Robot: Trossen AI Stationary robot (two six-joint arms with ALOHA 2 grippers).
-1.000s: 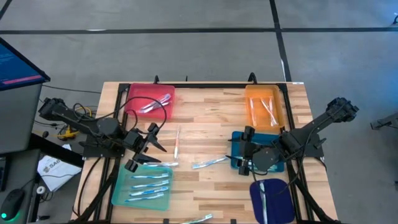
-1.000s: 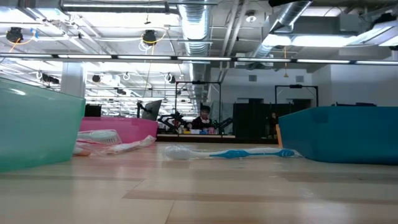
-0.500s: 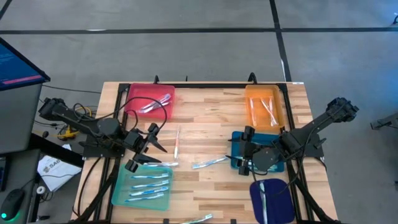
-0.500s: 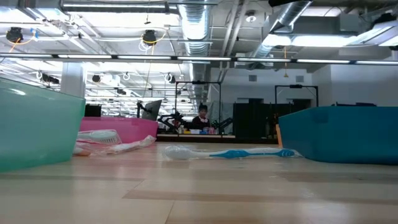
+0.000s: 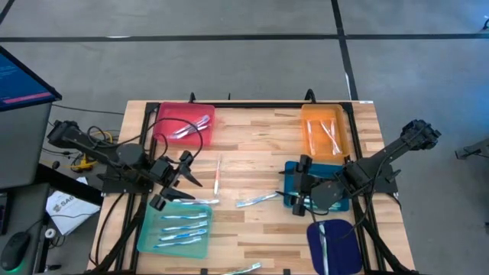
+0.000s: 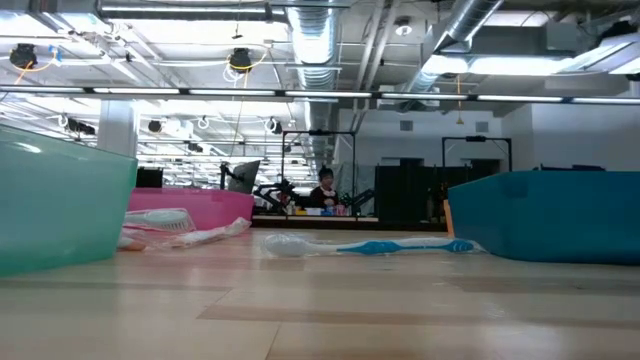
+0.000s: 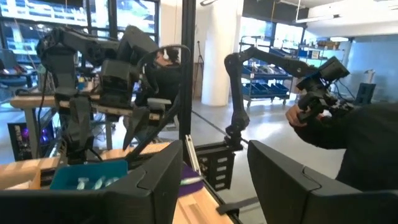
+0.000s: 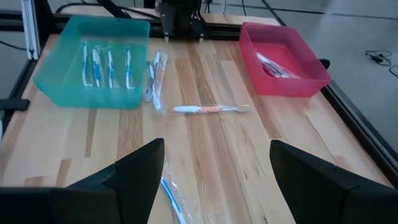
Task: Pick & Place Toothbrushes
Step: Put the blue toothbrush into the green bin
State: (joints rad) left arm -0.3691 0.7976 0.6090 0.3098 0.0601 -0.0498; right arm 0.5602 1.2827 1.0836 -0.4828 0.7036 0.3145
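A wooden surface [image 5: 252, 153] seen from above, with coloured trays. The left tool [image 5: 186, 169] hovers partly open and empty beside the teal tray [image 5: 145, 235], which holds four toothbrushes [image 5: 182, 226]. A wrapped toothbrush [image 5: 192, 201] lies just below this tool, and an orange-handled toothbrush [image 5: 218, 176] lies just to its right. The right tool [image 5: 300, 186] waits spread wide and empty at the blue tray [image 5: 291, 169]; a blue-handled toothbrush [image 5: 257, 200] lies on the bare wood just left of it. More toothbrushes rest in the pink tray [image 5: 162, 114] and the orange tray [image 5: 309, 131].
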